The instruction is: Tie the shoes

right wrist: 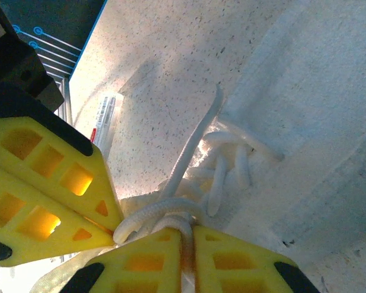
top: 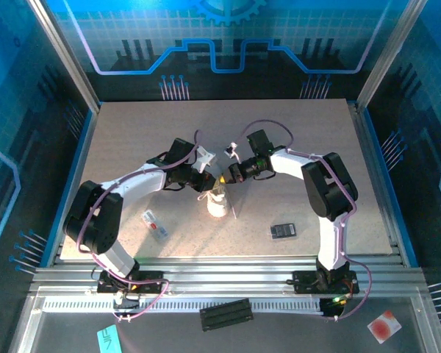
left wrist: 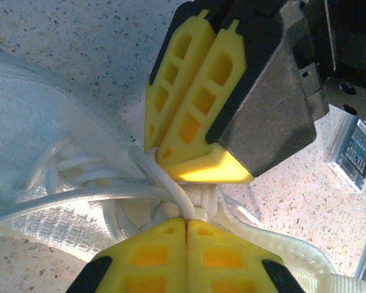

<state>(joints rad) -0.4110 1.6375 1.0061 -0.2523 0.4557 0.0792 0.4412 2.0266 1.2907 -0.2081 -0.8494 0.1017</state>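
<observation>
Sneaker (top: 217, 204) just below claws | left claw (left wrist: 186, 223) pinching lace (left wrist: 110, 194) | right claw (right wrist: 189, 232) pinching lace

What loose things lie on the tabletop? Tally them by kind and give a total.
Sneaker: 1
White tag: 1
Black rectangle: 1
Total: 3
</observation>
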